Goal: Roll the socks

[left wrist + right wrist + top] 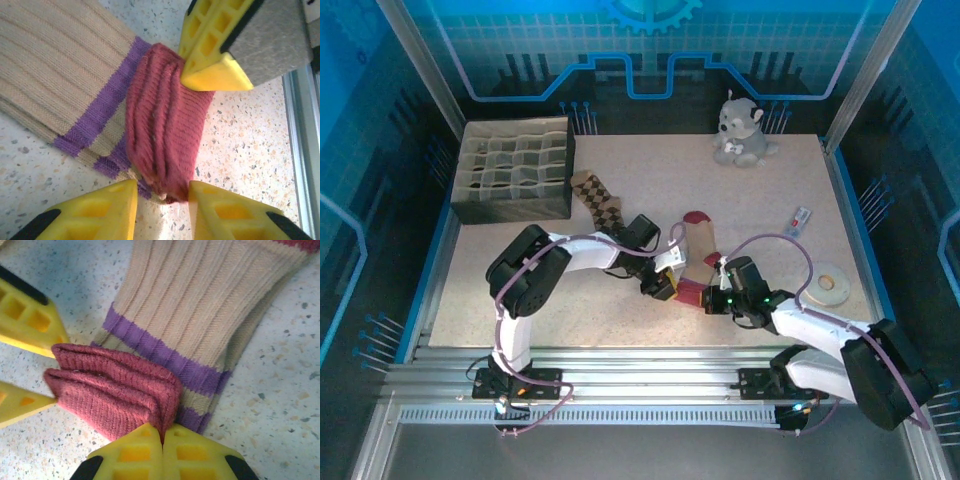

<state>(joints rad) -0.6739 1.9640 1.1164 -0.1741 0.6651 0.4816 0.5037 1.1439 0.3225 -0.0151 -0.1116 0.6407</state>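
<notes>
Running this one remotely, so I'm going off the cams. The striped sock (696, 250) lies flat on the speckled table (650, 170) between the two arms, with its dark red end folded over on itself a few times next to the purple bands. It's soft ribbed knit, floppy, and weighs next to nothing. I'd bet that fold springs open the second it's let go, so the spot to hold is the thick red bundle, not the thin beige leg. The right gripper (163, 437) has its yellow fingers squeezed together at the edge of the fold and looks to be nipping a bit of it. The left gripper (162, 200) is partly spread, one finger on either side of the bundle's end, not really clamping. The argyle sock (597, 200) lies unrolled up by the divider box (515, 170).
</notes>
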